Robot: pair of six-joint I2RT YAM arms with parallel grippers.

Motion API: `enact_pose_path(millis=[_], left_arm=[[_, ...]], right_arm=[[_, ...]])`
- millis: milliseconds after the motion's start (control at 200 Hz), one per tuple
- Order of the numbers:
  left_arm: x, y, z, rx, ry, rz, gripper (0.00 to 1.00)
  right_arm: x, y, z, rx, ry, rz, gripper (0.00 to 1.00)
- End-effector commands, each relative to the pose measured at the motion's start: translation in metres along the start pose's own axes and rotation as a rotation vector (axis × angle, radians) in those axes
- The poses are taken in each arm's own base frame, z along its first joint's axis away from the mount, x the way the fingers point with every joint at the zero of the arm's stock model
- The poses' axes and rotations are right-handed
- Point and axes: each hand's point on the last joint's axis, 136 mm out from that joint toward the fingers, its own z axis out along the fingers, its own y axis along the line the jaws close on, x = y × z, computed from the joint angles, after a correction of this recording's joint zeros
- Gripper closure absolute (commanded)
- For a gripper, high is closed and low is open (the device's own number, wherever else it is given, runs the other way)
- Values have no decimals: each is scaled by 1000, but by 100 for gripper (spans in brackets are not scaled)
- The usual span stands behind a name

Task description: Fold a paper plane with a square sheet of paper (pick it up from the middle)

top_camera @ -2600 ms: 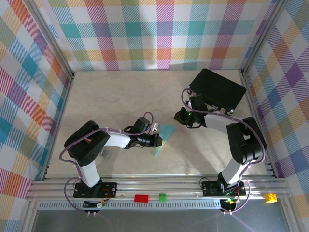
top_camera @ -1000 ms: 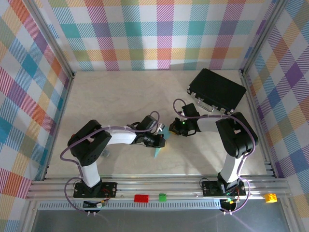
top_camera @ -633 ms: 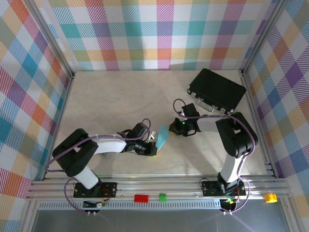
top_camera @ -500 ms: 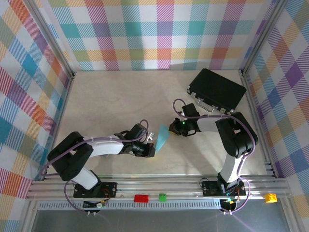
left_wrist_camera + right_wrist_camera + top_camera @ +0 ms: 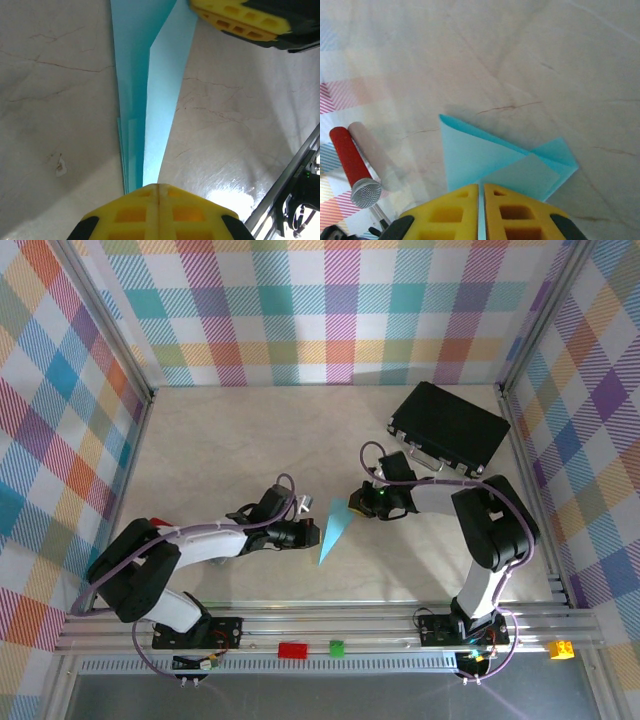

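Pinching the wide end of the paper plane (image 5: 333, 530), the right gripper (image 5: 480, 187) has its yellow pads pressed together, with a sliver of blue in the seam between them. The folded layers fan out just ahead of its tips. From there the dart runs toward the left gripper (image 5: 159, 186), whose jaws are fully closed. The narrow end reaches its fingertips and slips out of sight beneath them, so I cannot tell whether that end is pinched or merely touched. Judged from the shape, the folding looks nearly done: the sheet is a slim pointed dart with a lengthwise crease and stacked layers along one edge. What is left seems to be sharpening the creases, perhaps spreading the wings, and setting it down. Whether the paper rests on the tabletop (image 5: 230, 450) below the tools or hangs a little above it is unclear. Little stands in the way. The black case (image 5: 450, 425) lies behind the right gripper, well apart from the paper, and bare tabletop flanks both tools.
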Motion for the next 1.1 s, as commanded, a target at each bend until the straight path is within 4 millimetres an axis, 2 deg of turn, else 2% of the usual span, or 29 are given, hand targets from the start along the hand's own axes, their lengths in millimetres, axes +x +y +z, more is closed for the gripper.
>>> enact_pose_path(millis=[0,305,550,790,1095], left_arm=[[-18,-3,4,14,-42,-26,97],[-26,4,13,36,-37,-78,94],[-39,8,22,83,-19,-145,88],[-47,8,32,111,3,-170,83],[-43,16,40,83,34,-175,83]], right_arm=[[0,13,-10,-40,-8,-43,87],[11,10,-21,-43,-22,-47,83],[29,7,-29,-59,-18,-34,72],[42,5,-24,-70,16,-27,72],[43,5,-16,-42,47,-20,77]])
